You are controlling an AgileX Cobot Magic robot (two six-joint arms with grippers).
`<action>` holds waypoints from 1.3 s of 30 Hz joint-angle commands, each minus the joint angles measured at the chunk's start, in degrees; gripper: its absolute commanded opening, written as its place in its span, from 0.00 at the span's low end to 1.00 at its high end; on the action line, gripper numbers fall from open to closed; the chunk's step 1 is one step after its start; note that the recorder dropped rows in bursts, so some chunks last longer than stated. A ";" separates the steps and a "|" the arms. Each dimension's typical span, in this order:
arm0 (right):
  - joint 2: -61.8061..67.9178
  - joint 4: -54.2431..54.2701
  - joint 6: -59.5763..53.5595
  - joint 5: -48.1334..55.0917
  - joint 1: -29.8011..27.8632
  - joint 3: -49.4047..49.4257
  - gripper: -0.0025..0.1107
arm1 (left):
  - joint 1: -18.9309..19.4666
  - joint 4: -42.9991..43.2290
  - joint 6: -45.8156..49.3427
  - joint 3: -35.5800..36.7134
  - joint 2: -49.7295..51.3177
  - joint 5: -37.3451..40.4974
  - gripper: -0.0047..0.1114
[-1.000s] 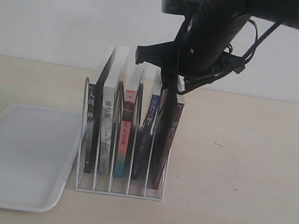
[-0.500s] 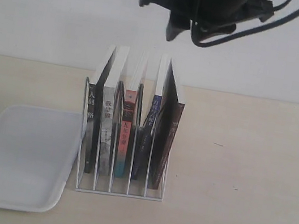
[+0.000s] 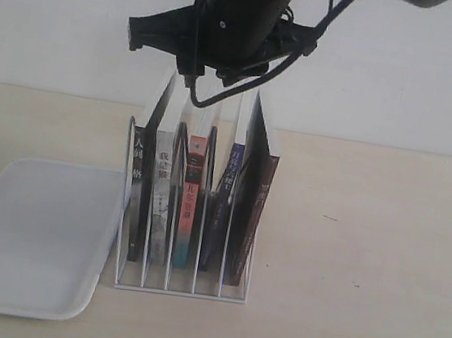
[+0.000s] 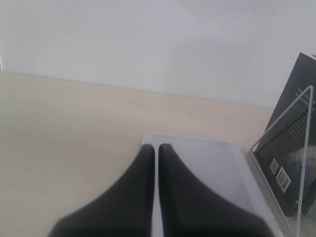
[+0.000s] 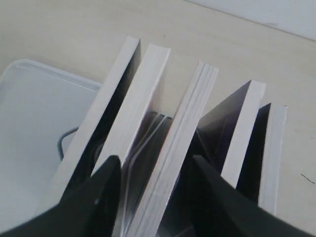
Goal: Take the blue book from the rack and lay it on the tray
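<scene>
The rack (image 3: 178, 289) stands on the table (image 3: 365, 270) at mid-scene, with the wall (image 3: 414, 79) far behind it. The tray (image 3: 23, 239) lies flat on the table just left of the rack, and reaches nearer than the rack does. Five books stand in the rack, one to a slot, spines to the near side. The blue book (image 3: 226, 178) is fourth from the left, between the third book (image 3: 191, 189) and the rightmost book (image 3: 251, 208). The right gripper (image 5: 154, 165) hangs above the second and third books.
</scene>
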 commanded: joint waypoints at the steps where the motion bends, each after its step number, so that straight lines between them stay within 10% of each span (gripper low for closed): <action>1: 1.62 -1.95 2.69 -2.55 0.12 -0.33 0.39 | 0.20 -0.59 -0.43 -0.20 0.19 -0.41 0.08; 35: 6.09 -5.04 7.42 -0.94 -1.19 -0.33 0.39 | 0.20 -0.59 -0.43 -0.20 0.19 -0.41 0.08; 39: 6.09 -5.04 7.42 -0.94 -1.19 -0.33 0.23 | 0.20 -0.59 -0.43 -0.20 0.19 -0.41 0.08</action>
